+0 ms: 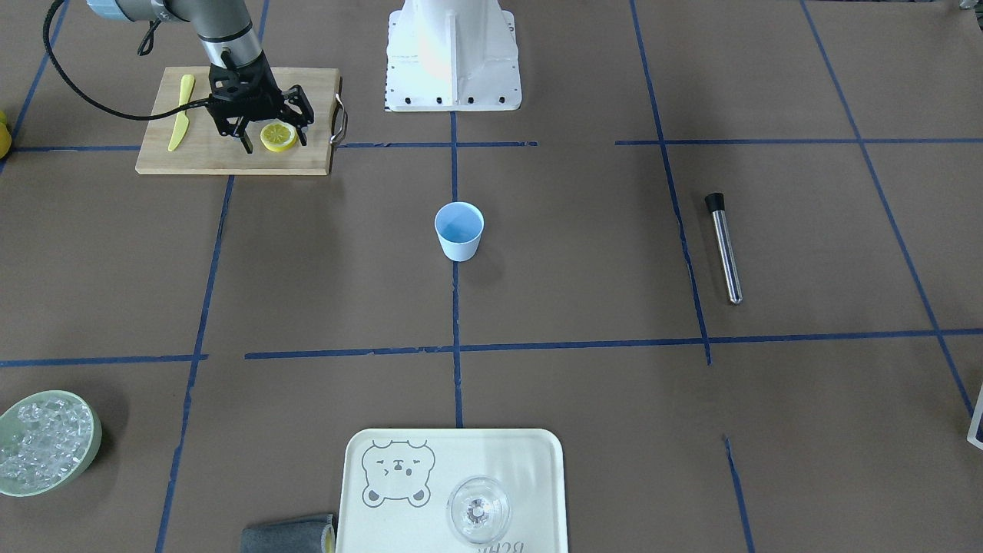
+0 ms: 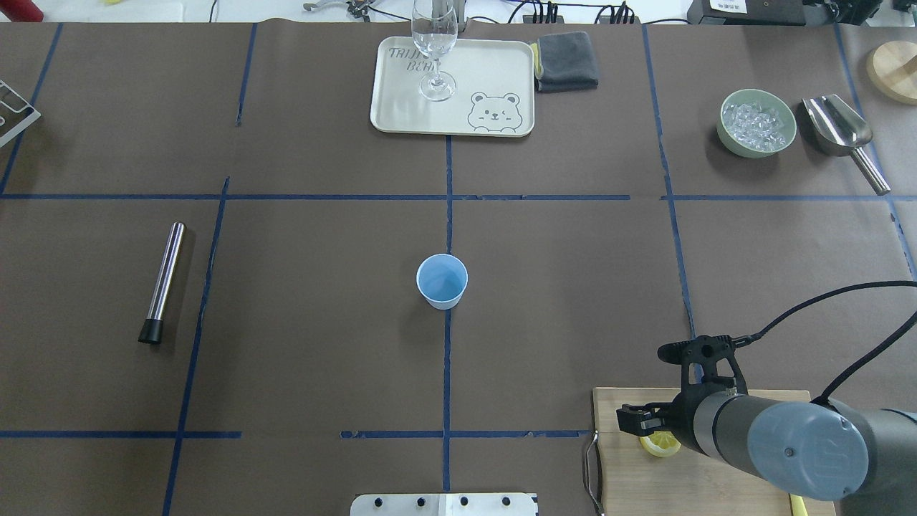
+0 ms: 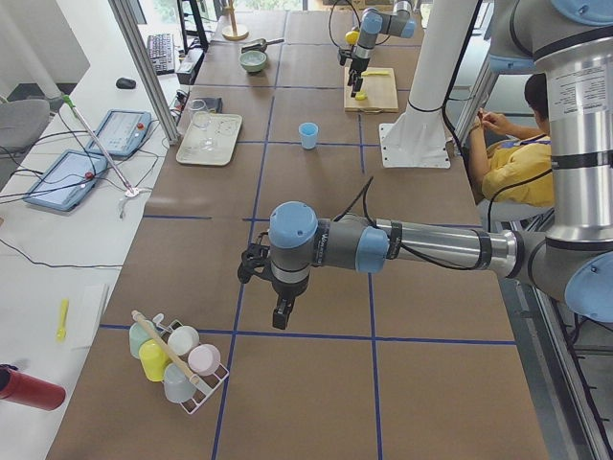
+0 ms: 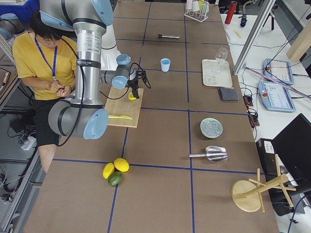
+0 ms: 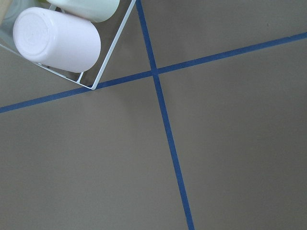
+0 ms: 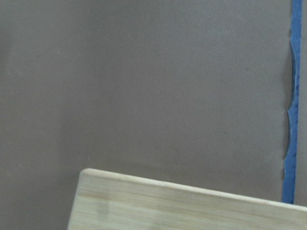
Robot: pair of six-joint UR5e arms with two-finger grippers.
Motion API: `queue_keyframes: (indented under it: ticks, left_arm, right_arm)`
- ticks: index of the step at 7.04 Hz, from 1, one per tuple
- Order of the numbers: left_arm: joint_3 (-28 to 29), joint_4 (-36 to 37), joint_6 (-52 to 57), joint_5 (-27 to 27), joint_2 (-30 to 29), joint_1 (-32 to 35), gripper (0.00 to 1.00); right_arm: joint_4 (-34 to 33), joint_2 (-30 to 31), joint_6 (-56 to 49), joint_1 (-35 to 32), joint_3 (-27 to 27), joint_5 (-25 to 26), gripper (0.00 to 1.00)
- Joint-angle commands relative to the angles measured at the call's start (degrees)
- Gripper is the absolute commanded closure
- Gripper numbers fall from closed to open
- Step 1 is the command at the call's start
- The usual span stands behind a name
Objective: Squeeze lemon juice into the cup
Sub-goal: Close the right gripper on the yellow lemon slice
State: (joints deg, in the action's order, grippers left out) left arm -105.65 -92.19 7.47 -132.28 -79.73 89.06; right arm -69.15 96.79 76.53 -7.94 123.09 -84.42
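Pick-up step: right tool [image 1: 276,144] open astride the lemon [image 1: 278,136]; next, pinch it and carry to the cup [image 1: 459,230].

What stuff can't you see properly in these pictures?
1. Lemon: overhead view, right arm covers most of it.
2. Right gripper: front view, too small to tell whether it touches the lemon.
3. Left gripper: only in left side view; open or shut unclear.
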Motion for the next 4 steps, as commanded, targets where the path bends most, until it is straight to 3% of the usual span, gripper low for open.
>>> queue_keyframes:
  ticks: [1, 4]
  left_arm:
    - [0.0, 0.0, 0.0, 0.0, 0.0, 0.1, 0.0]
    - [0.0, -0.1, 0.0, 0.0, 0.0, 0.1, 0.0]
  right_arm:
    - [-1.4, 0.9, 1.2, 2.8, 0.0, 1.4, 0.0]
    - [-1.4, 1.9, 1.2, 3.9, 0.0, 1.4, 0.0]
